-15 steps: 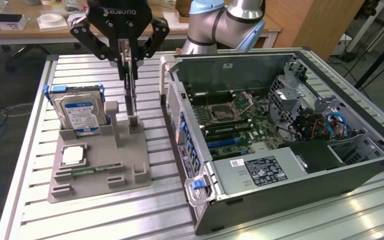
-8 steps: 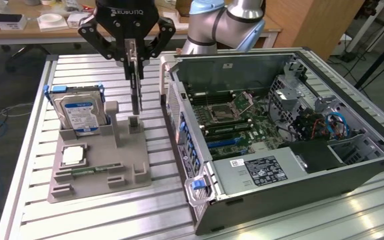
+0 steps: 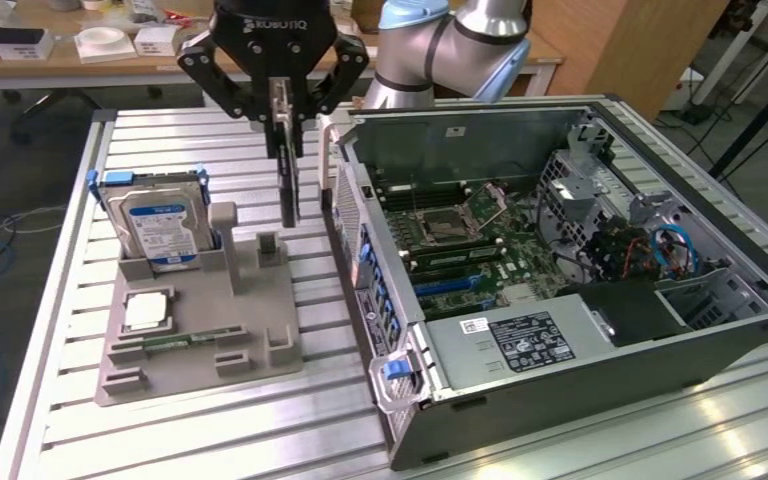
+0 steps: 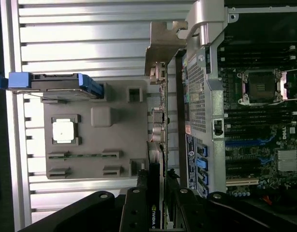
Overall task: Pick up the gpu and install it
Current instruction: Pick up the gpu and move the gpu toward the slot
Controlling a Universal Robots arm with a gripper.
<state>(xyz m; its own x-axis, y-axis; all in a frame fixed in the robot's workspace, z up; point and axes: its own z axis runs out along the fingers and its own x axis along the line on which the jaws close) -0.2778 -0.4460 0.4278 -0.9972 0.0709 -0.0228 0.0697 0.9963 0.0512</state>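
The gpu is a thin black card that hangs on edge, straight down from my gripper. The gripper's black fingers are shut on the card's upper end. The card's lower end hovers well above the gap to the right of the grey holder tray, close to the open computer case's side wall. In the wrist view the gpu runs edge-on away from my gripper, its silver bracket at the far end. It lies between the tray and the case wall.
On the tray stand a silver hard drive with a blue-white label, a square processor chip and a narrow green memory stick. The open case shows its motherboard. All of it rests on a slatted metal table.
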